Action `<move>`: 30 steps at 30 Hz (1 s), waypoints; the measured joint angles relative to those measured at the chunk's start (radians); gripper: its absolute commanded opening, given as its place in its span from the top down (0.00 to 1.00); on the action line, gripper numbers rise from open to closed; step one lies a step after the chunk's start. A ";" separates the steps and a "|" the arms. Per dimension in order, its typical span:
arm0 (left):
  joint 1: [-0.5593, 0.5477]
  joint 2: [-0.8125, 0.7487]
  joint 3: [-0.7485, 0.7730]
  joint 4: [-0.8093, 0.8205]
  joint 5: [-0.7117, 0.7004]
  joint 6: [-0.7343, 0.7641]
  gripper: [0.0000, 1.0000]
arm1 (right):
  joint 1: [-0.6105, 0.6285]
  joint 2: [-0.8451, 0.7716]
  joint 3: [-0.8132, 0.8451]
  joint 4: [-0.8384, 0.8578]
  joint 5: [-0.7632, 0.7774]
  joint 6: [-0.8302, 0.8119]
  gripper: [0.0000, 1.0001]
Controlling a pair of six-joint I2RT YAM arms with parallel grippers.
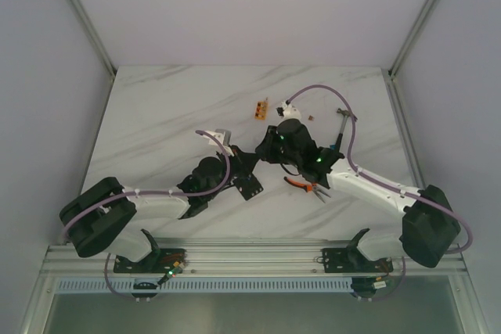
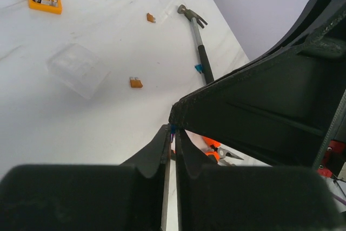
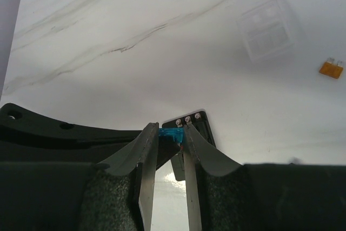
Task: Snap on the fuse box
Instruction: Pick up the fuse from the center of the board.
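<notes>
The black fuse box lies flat at the table's middle. In the right wrist view its edge with three small screws shows just behind the fingertips. My right gripper is shut on a small blue fuse right above the box. My left gripper reaches in from the other side. Its jaws are nearly together, with a sliver of the same blue fuse between the tips. In the top view the two grippers meet tip to tip, left and right.
A clear plastic cover lies on the marble beyond the jaws. Loose orange fuses, another blue fuse, a small hammer, an orange block and orange-handled pliers are scattered around.
</notes>
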 measured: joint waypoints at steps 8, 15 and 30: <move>0.000 -0.005 0.001 -0.004 -0.006 0.015 1.00 | 0.002 -0.017 -0.014 0.021 -0.005 0.003 0.68; 0.035 -0.071 0.000 -0.030 0.066 0.112 1.00 | -0.020 -0.051 -0.014 0.038 -0.058 -0.076 0.56; 0.223 -0.238 0.001 -0.150 0.619 0.316 1.00 | -0.183 -0.157 0.061 -0.049 -0.533 -0.486 0.56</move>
